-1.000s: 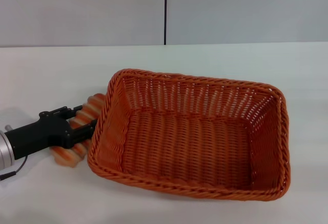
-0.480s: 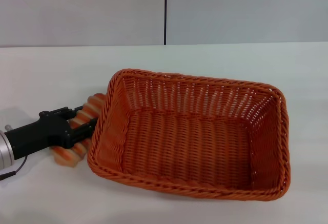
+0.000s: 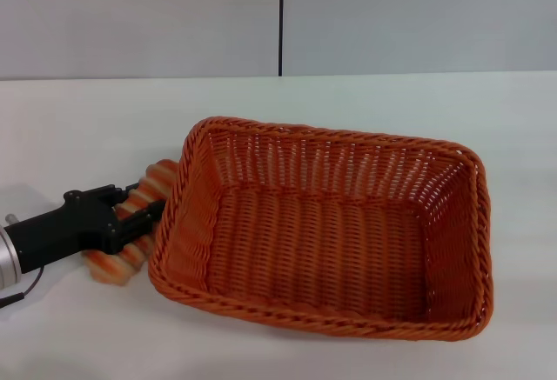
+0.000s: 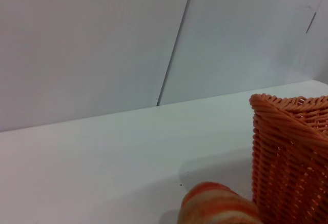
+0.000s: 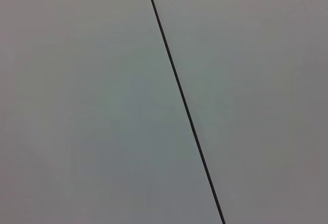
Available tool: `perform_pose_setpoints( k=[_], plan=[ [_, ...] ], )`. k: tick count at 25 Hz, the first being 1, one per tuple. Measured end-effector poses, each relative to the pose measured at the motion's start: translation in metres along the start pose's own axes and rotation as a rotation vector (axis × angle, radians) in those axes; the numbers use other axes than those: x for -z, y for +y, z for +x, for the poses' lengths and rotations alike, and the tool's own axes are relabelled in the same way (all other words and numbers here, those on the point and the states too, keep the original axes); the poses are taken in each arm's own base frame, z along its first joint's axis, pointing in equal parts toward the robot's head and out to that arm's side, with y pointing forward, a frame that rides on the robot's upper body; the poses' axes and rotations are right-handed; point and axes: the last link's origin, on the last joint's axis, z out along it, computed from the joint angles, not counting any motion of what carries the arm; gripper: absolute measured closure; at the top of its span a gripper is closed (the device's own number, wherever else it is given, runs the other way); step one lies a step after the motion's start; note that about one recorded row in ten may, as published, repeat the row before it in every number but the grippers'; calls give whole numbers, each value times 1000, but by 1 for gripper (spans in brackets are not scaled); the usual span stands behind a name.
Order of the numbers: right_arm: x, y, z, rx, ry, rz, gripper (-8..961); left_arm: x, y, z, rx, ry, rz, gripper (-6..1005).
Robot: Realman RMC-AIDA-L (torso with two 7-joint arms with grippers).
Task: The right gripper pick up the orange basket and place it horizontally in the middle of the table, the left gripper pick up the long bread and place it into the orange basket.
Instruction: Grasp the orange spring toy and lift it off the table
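White table (image 3: 78,119): left pincer (image 3: 139,213) pinching long bread (image 3: 130,223) beside orange basket (image 3: 331,232); no readable labels.

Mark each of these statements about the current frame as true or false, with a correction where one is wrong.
1. The long bread lies inside the orange basket. False: it lies on the table, against the basket's left outer wall.
2. The left gripper straddles the bread. True.
3. The basket holds nothing. True.
4. The right gripper grips the basket's rim. False: it appears in no view.
5. The basket is tipped onto its side. False: it sits upright, opening upward.
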Motion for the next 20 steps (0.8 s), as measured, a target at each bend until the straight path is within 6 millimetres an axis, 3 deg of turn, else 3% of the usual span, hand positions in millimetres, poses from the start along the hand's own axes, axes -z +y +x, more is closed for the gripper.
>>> perform_pose_setpoints(
  k=[20],
  plan=[
    [-1, 1, 1, -3, -1, -1, 448, 0, 1, -1, 1, 2, -6, 608]
  ],
)
